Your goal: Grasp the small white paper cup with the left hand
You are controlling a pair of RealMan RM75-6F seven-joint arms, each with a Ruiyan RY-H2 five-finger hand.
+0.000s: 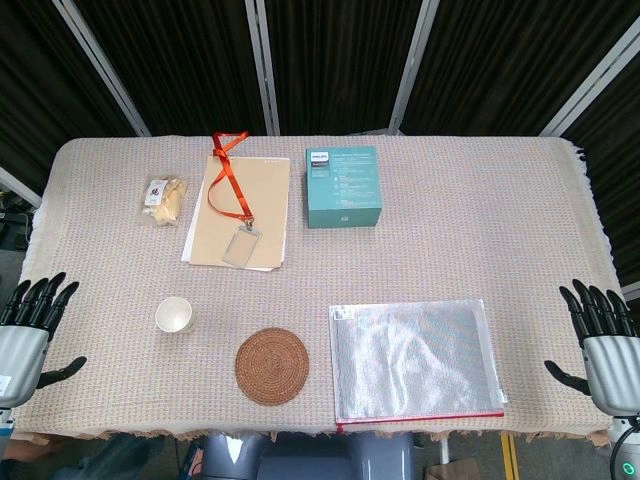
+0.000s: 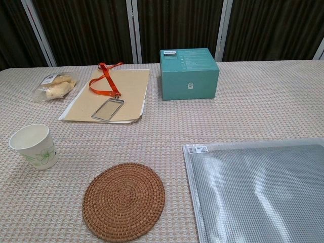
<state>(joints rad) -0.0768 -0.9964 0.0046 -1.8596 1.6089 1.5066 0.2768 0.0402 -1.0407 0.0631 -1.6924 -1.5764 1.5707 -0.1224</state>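
The paper cup (image 1: 174,316) stands upright and unheld on the table (image 1: 520,220), left of the round woven coaster (image 1: 272,366) and nearest the left hand (image 1: 28,325); it is white with a faint green print on its side, and nothing shows inside it. The left hand waits at the table's left edge, fingers spread and holding nothing. The right hand (image 1: 603,335) does likewise at the right edge.
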